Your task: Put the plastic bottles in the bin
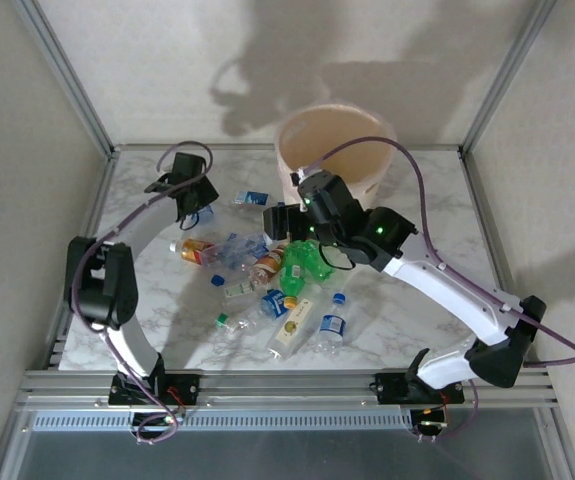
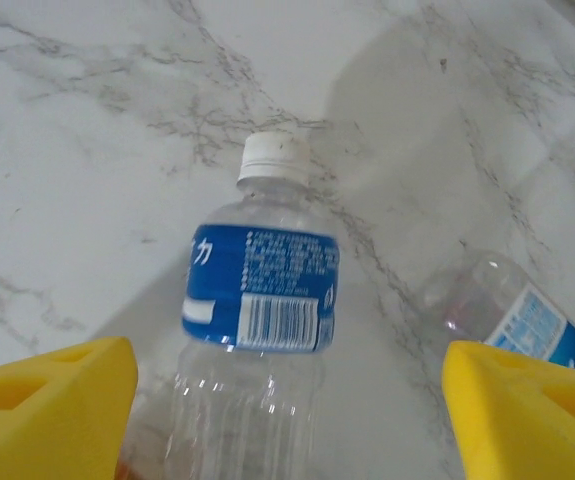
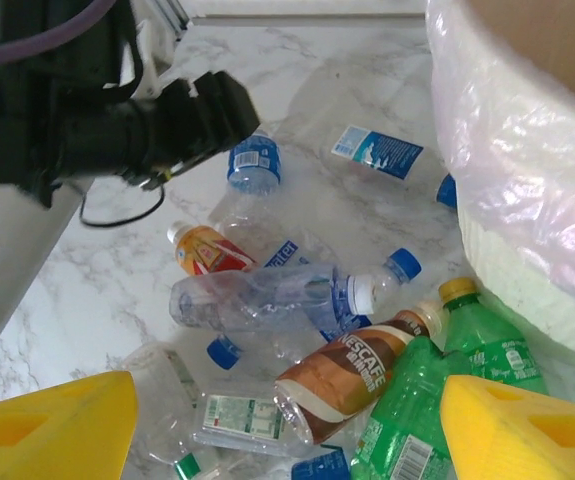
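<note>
The plastic bottles lie in a loose pile (image 1: pixel 267 280) on the marble table. My left gripper (image 2: pixel 287 400) is open and straddles a clear bottle (image 2: pixel 262 290) with a white cap and blue label; the right yellow finger (image 2: pixel 527 410) stands well clear of it. My right gripper (image 3: pixel 287 410) hangs open above the pile, over a brown Nescafe bottle (image 3: pixel 367 375), a green bottle (image 3: pixel 417 420) and a clear blue-capped bottle (image 3: pixel 267 295). The cream bin (image 1: pixel 337 150) with its pinkish liner stands at the back, just behind my right gripper (image 1: pixel 292 222).
A second clear blue-labelled bottle (image 2: pixel 512 310) lies to the right of the left gripper. An orange-labelled bottle (image 3: pixel 207 250) rests at the pile's left side. The left arm's black wrist (image 3: pixel 147 130) is close by. Metal frame posts and walls border the table (image 1: pixel 417 300).
</note>
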